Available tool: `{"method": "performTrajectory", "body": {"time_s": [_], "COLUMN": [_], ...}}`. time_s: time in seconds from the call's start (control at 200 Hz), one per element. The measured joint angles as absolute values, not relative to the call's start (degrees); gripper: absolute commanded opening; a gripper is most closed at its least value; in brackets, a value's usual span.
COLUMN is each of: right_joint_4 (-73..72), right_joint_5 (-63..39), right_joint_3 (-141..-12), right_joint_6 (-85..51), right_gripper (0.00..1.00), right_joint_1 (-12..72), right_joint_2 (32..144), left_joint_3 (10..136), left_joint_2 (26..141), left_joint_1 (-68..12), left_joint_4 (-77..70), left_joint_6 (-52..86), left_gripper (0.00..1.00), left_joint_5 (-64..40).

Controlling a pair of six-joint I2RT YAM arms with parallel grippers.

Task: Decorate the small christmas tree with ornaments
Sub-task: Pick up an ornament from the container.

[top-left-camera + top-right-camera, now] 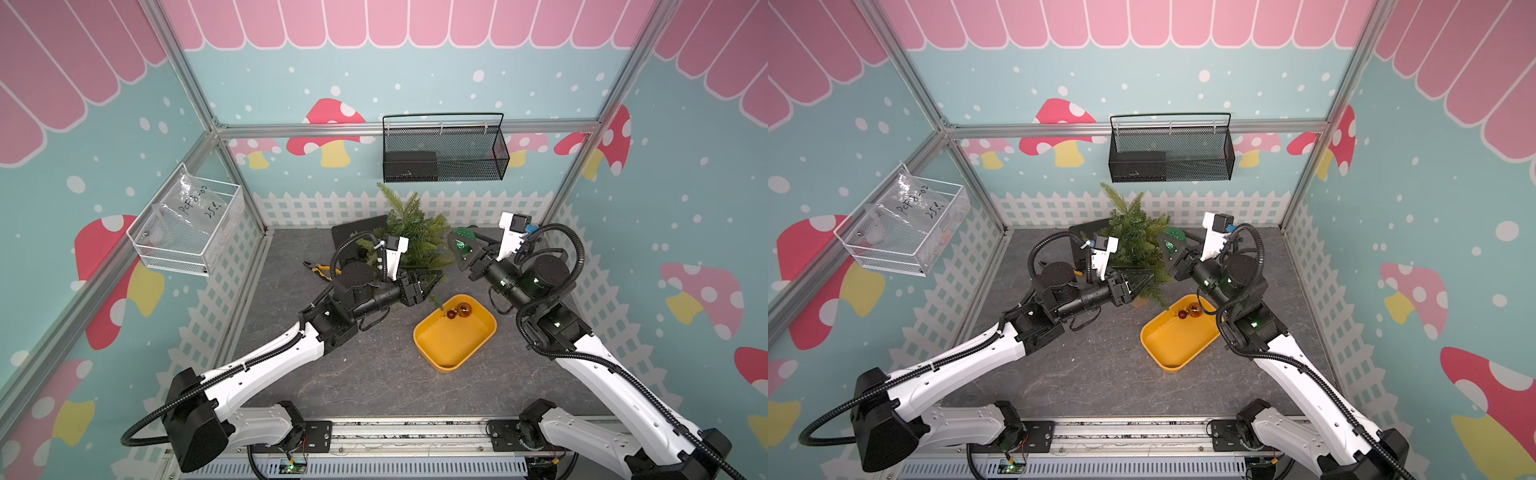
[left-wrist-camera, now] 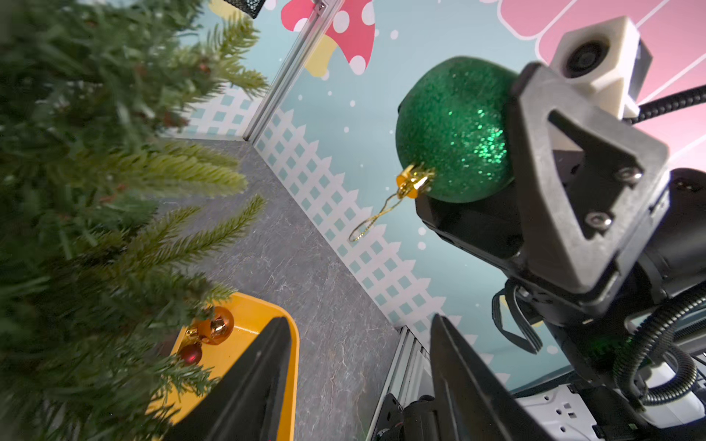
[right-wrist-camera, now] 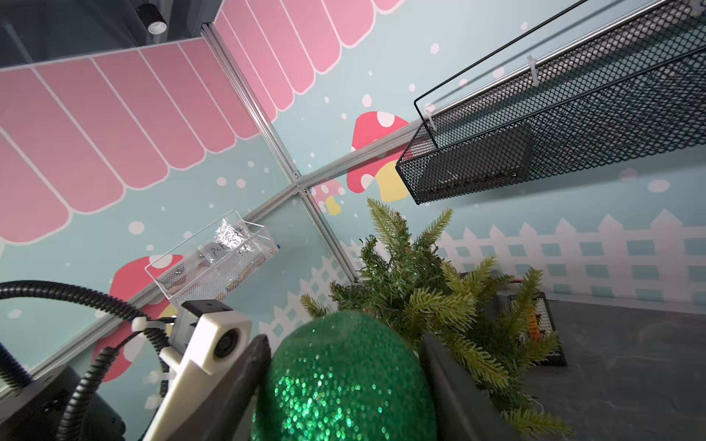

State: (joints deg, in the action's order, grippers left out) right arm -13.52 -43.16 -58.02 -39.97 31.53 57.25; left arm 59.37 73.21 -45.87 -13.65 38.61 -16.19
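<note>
A small christmas tree [image 1: 409,237] of bristly green artificial pine needles stands upright towards the back of a grey, stone-patterned surface [image 1: 374,374]. Just beside the tree, on its right as the robot faces it, the right claw [image 3: 345,338] is clamped around a glittery green ball [image 2: 454,130] and holds it up off the surface. The ball's gold cap and thin gold loop hang free, apart from the branches.

In front of the tree, the left claw [image 2: 359,328] has its two black fingers spread apart with nothing between them, near the lower branches.

Also in front of the tree, a little to its right, a yellow plastic tray with rounded corners [image 1: 457,345] lies on the surface, and a low branch reaches over its nearest corner. In that corner a shiny copper-orange ball with a gold cap [image 1: 463,309] and a much smaller dark red ball [image 1: 451,314] lie side by side.

To the tree's left, yellow-handled pliers [image 1: 320,270] lie on the surface, partly hidden by the left arm.
</note>
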Motion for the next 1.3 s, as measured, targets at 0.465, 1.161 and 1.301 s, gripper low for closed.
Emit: {"method": "performTrajectory", "body": {"time_s": [0.465, 1.161, 1.301], "right_joint_4": [-18.5, -22.4, -22.4], "right_joint_5": [-46.0, -48.1, -48.1], "right_joint_3": [-57.5, -56.6, -56.6], "right_joint_6": [-43.6, -46.0, -46.0], "right_gripper": [0.54, 0.54, 0.54], "right_joint_1": [31.5, 31.5, 31.5], "right_joint_2": [57.7, 58.0, 58.0], "left_joint_3": [62.6, 65.3, 65.1], "left_joint_2": [75.0, 76.9, 76.5], "left_joint_1": [-45.9, -45.0, -44.9], "left_joint_4": [-19.9, -20.2, -19.9], "left_joint_6": [36.3, 33.3, 32.9], "left_gripper": [0.65, 0.14, 0.01], "left_joint_5": [-16.7, -17.8, -18.0]}}
